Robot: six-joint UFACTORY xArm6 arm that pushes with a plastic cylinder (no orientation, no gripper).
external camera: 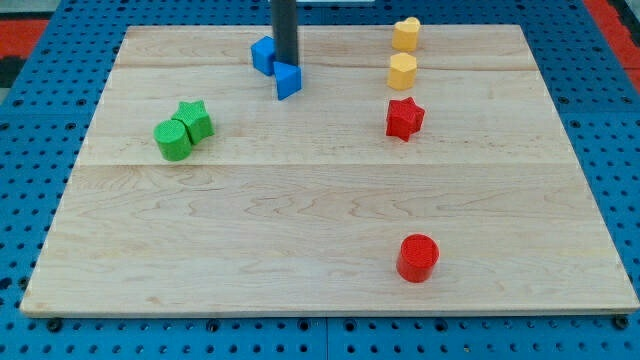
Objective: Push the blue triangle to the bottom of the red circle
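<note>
The blue triangle (288, 80) lies near the view's top, left of centre. My tip (286, 64) stands right at its upper edge, touching or almost touching it. A blue cube (263, 55) sits just to the left of the rod. The red circle (418, 257) stands far off at the view's lower right, near the bottom edge of the wooden board (300, 220).
A red star (404, 118) sits right of centre, with two yellow blocks (402, 71) (405, 34) above it near the top edge. A green circle (173, 140) and a green star (195, 120) touch each other at the left.
</note>
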